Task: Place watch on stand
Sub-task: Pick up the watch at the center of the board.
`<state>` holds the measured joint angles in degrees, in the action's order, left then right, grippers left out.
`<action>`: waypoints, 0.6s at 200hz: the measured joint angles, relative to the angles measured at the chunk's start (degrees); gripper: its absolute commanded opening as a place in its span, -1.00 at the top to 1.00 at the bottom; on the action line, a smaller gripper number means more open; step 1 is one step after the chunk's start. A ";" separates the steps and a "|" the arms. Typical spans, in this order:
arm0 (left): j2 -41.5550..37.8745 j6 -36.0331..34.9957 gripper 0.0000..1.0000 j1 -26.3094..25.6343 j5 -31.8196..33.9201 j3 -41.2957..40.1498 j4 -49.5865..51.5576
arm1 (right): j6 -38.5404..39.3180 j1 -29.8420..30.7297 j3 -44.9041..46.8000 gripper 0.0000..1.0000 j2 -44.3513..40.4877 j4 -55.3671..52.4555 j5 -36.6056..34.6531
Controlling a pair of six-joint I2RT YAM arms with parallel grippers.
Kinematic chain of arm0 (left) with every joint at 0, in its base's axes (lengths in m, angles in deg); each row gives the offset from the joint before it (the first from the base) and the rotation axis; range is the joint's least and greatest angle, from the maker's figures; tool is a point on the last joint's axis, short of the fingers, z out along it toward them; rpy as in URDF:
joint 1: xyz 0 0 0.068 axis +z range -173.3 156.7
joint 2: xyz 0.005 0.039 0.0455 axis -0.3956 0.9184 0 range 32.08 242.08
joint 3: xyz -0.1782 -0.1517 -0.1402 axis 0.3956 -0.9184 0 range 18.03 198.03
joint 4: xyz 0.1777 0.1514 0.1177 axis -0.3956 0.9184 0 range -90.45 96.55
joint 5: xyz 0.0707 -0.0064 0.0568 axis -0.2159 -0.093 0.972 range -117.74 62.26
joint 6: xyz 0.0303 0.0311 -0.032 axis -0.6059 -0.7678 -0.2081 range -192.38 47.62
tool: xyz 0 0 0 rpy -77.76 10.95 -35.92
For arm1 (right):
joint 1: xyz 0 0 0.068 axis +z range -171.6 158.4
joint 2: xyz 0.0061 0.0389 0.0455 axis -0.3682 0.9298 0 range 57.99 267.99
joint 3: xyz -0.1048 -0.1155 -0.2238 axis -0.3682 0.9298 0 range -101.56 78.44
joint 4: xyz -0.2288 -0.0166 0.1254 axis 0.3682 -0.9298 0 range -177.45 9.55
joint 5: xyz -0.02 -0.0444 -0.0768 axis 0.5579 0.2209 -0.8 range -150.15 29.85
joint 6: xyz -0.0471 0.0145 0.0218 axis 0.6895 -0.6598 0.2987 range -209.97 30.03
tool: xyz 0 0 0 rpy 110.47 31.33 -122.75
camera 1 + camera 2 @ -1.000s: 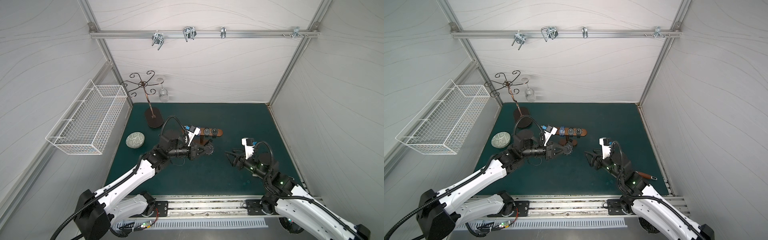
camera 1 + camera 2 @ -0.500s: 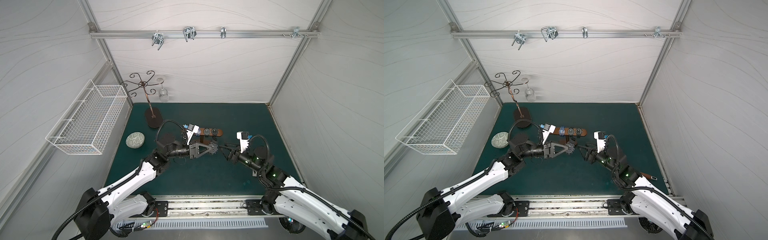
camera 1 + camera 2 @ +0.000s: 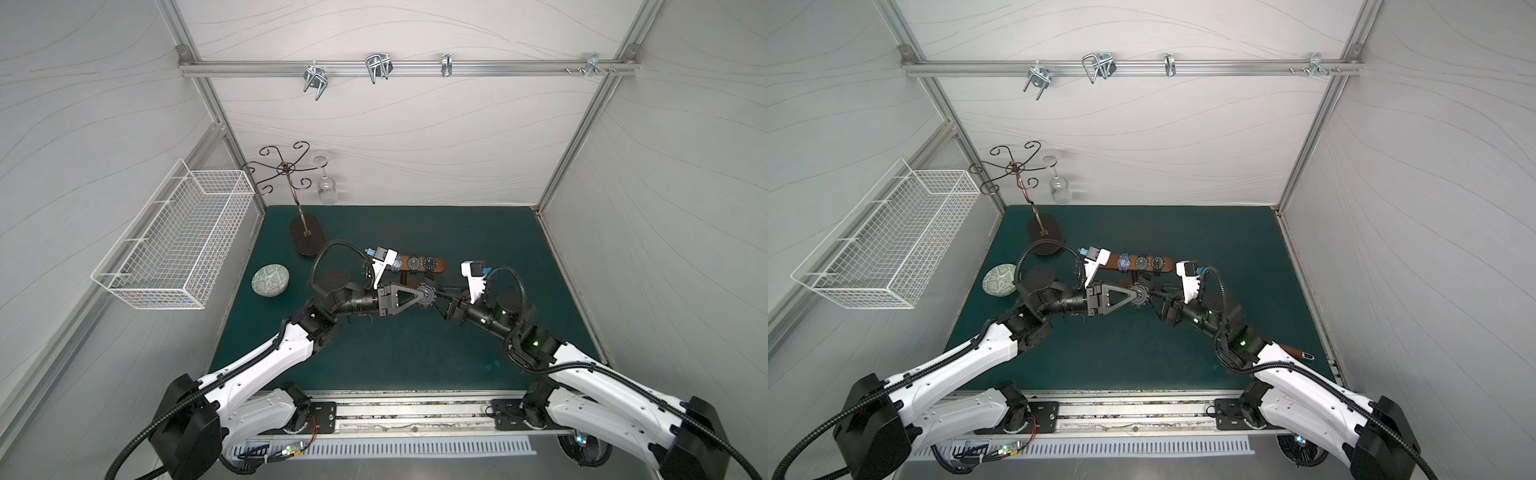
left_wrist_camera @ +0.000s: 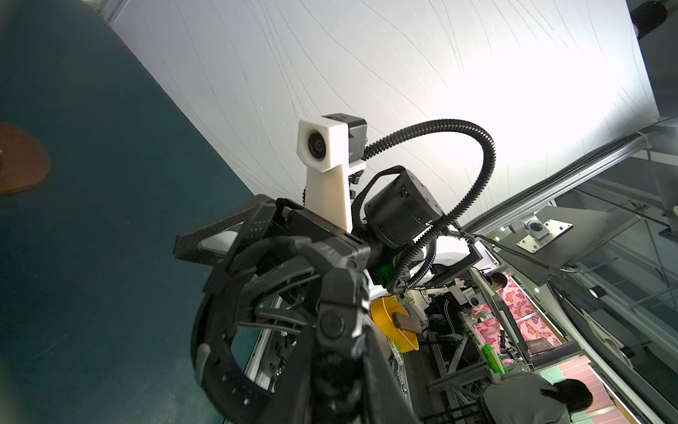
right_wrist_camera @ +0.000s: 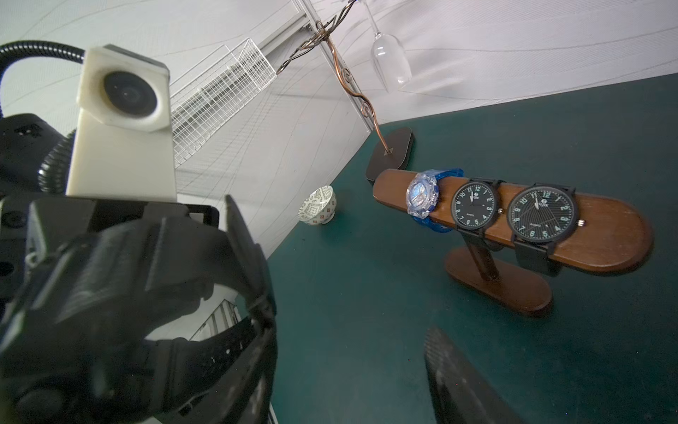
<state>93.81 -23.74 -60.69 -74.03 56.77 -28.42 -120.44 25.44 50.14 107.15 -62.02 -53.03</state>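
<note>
Top views: left fingers (image 3: 409,296) clamp watch (image 3: 427,294), right fingers (image 3: 446,296) spread beside it.

Stand (image 3: 439,264) carrying three mounted watches (image 3: 414,262); fourth watch (image 3: 426,294) just before it; bowl (image 3: 270,281) to its left; wine-glass rack (image 3: 307,237) behind bowl.

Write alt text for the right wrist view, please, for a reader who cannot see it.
The left gripper, close to the camera and blurred, holds a black-strapped watch over the green mat. Beyond it, a brown wooden stand carries a blue watch and two black-dialled watches, with bare wood at one end.
</note>
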 measured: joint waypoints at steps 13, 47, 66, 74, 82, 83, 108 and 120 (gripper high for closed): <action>0.07 -0.04 0.77 0.11 0.02 0.00 0.02 | 0.31 0.35 -0.04 -0.36 0.00 0.09 0.00; 0.31 -0.35 0.76 0.15 0.02 0.00 0.15 | 0.44 0.74 -0.81 -0.37 0.00 0.63 0.04; 0.37 -0.50 0.76 0.15 0.00 0.00 0.39 | 0.48 0.94 -0.96 -0.34 0.00 1.01 0.04; 0.46 -0.48 0.76 0.15 0.00 0.00 0.42 | 0.50 1.01 -0.96 -0.32 0.02 1.14 0.04; 0.52 -0.44 0.76 0.15 0.00 -0.02 0.37 | 0.55 1.07 -0.96 -0.27 0.11 1.36 0.04; 0.52 -0.44 0.76 0.15 0.00 -0.02 0.35 | 0.55 1.07 -0.96 -0.26 0.13 1.38 0.04; 0.68 -0.04 0.76 0.15 0.00 -0.42 -0.28 | 0.52 1.11 -1.16 -0.05 1.36 2.60 0.28; 0.79 0.11 0.76 0.15 -0.02 -0.57 -0.57 | 0.46 1.22 -1.60 0.04 2.43 2.95 0.61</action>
<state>94.60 -23.63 -60.54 -74.05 56.20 -28.99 -119.99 26.67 48.55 109.58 -59.07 -52.42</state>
